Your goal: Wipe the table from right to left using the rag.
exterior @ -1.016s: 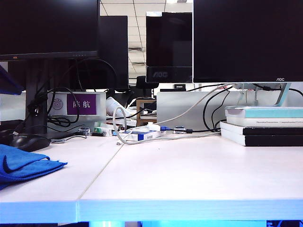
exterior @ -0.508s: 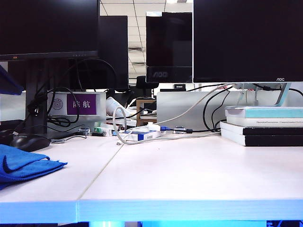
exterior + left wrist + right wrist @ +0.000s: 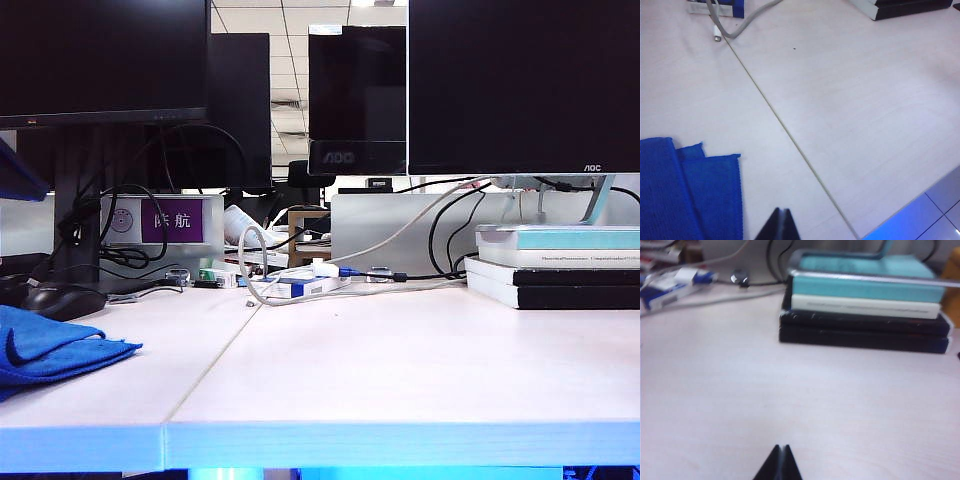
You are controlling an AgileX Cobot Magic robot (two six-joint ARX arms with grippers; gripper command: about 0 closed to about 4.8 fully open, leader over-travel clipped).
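Rag (image 3: 50, 350) lies at the desk's (image 3: 400, 370) left end; both hands, left (image 3: 782, 226) and right (image 3: 781, 463), hover pressed together, empty, likely finished.

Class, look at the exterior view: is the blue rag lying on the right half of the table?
No. The rag lies at the table's far left edge.

Dark AOC monitors (image 3: 520, 85) stand before a tiled office ceiling (image 3: 290, 60) with panel lights (image 3: 375, 4), cables (image 3: 440, 230) trailing beneath.
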